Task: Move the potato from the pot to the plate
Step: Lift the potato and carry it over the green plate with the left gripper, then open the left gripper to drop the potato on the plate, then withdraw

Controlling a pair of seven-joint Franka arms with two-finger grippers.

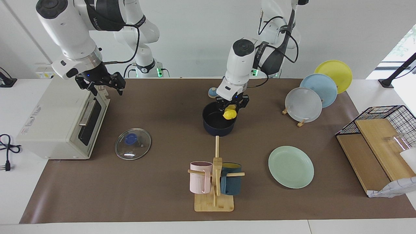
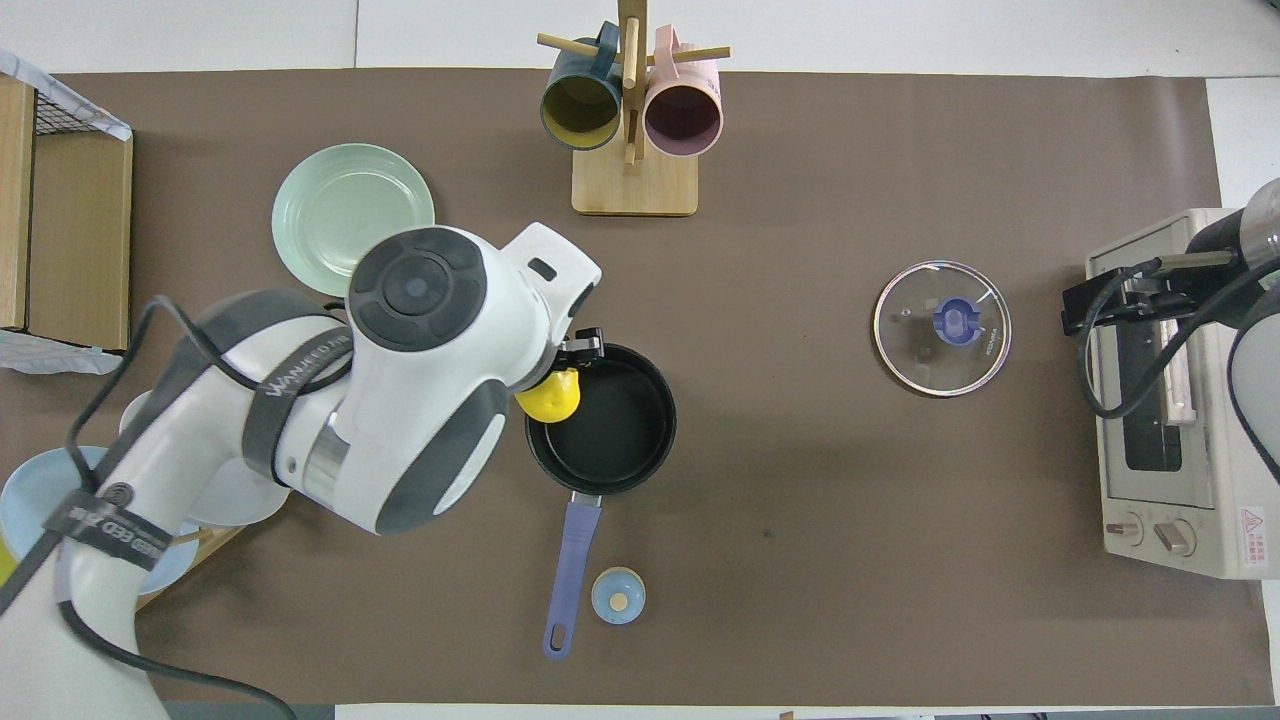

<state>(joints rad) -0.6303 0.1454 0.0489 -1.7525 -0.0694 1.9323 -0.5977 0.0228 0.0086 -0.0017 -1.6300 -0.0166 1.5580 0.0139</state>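
My own left arm (image 2: 420, 380) hides my left gripper and part of the potato (image 2: 552, 398) from overhead; the plate rack's plates (image 2: 40, 490) sit half under it; the toaster oven (image 2: 1180, 400) and wire basket (image 2: 60, 110) are cut by the edges.

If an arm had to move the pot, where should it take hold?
By the long straight handle, from above, pincer closing across its narrow width. It lies flat, pointing toward the robots from the pot, with only a small blue knob beside it.

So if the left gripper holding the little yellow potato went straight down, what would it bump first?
Probably the black inside of the dark navy pot: the left gripper points down over it, gripping the yellow potato.
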